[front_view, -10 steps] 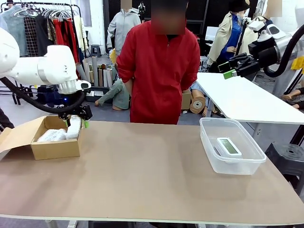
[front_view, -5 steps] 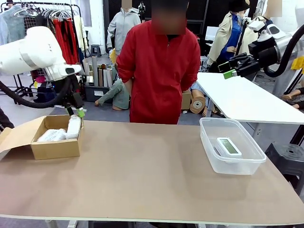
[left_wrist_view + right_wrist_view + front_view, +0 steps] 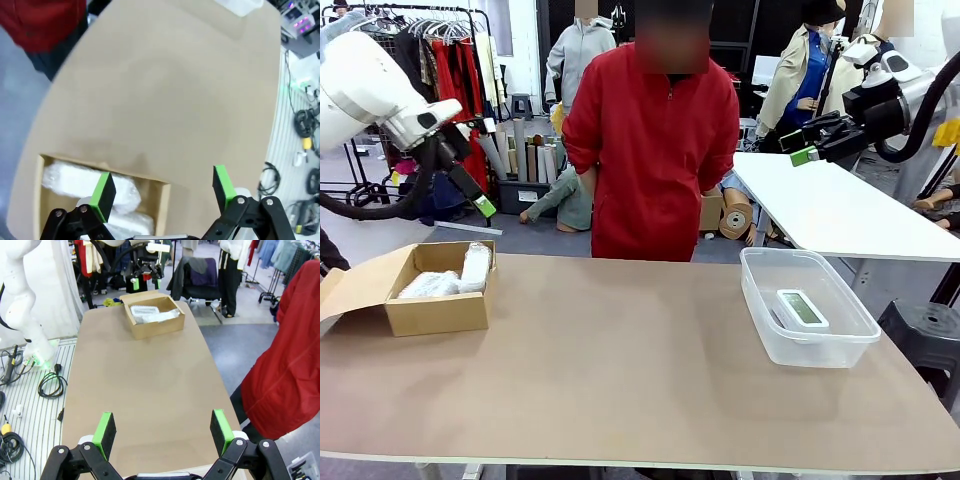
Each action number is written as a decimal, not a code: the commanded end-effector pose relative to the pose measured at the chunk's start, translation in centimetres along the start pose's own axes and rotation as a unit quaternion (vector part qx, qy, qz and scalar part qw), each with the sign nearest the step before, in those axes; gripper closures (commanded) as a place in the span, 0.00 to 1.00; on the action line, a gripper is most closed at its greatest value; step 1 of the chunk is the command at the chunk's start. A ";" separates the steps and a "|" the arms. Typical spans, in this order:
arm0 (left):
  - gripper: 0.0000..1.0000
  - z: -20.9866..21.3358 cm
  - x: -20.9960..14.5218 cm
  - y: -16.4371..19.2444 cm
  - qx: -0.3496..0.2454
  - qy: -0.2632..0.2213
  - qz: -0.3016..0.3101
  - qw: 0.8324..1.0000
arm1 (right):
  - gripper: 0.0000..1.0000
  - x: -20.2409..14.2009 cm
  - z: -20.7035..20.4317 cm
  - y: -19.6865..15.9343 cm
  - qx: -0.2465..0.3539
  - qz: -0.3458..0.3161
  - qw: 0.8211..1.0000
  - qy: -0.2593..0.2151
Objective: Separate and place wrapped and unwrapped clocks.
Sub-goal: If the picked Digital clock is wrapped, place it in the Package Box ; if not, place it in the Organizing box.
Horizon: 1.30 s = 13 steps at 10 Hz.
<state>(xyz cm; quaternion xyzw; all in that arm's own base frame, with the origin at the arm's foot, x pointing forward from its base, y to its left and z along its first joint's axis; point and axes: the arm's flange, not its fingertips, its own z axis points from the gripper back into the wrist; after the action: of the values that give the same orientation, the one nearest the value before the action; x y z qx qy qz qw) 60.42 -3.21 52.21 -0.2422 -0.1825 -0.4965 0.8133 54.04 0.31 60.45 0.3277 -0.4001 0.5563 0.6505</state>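
1. Cardboard box [image 3: 150,187], left wrist view: near end cut off by bottom edge, partly behind a gripper finger [image 3: 104,196].
2. Wrapped clocks [image 3: 445,280], front view: faces too small to tell.
3. Plastic bin [image 3: 240,5]: cropped at top edge.

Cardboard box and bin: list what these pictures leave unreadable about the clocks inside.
- Wrapped clocks, front view: the box wall hides their lower parts; the crinkly wrap blurs the faces.
- Wrapped clocks, left wrist view: cut off by the bottom edge and partly behind the left end effector.
- White clock in the bin, front view: screen too small to read.
- Box contents, right wrist view: too far off to count.
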 end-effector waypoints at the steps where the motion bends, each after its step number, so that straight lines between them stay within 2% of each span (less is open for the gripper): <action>1: 0.00 0.5 -0.9 -0.7 0.011 -0.060 -0.061 0.996 | 0.00 0.1 0.1 0.1 0.003 0.009 1.000 -0.002; 2: 0.00 0.9 -0.9 -0.7 0.007 -0.070 -0.065 0.995 | 0.00 0.1 0.1 0.1 0.003 0.009 1.000 -0.002; 3: 0.00 0.4 -0.4 -0.4 0.041 -0.049 0.028 0.998 | 0.00 0.1 0.1 0.1 0.003 0.009 1.000 -0.002; 4: 0.00 1.3 0.2 0.1 0.014 -0.043 -0.050 0.998 | 0.00 0.1 0.1 0.1 0.003 0.009 1.000 -0.002; 9: 0.00 1.0 0.3 0.0 0.016 -0.046 -0.040 0.998 | 0.00 0.1 0.1 0.1 0.003 0.009 1.000 -0.002; 10: 0.00 1.7 0.2 0.0 0.023 -0.038 -0.101 0.994 | 0.00 0.1 0.1 0.1 0.003 0.009 1.000 -0.002; 11: 0.00 2.0 0.1 -0.4 0.029 -0.042 -0.201 0.978 | 0.00 0.1 0.1 0.1 0.003 0.009 1.000 -0.002; 13: 0.00 2.7 0.5 -0.4 0.024 -0.020 -0.270 0.962 | 0.00 0.1 0.1 0.1 0.003 0.009 1.000 -0.002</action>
<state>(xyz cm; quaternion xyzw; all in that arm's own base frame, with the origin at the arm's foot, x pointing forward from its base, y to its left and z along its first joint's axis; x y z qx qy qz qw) 60.30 -2.94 54.60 -0.1795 -0.2597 -0.6616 0.6802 54.04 0.31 60.45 0.3276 -0.4001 0.5563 0.6505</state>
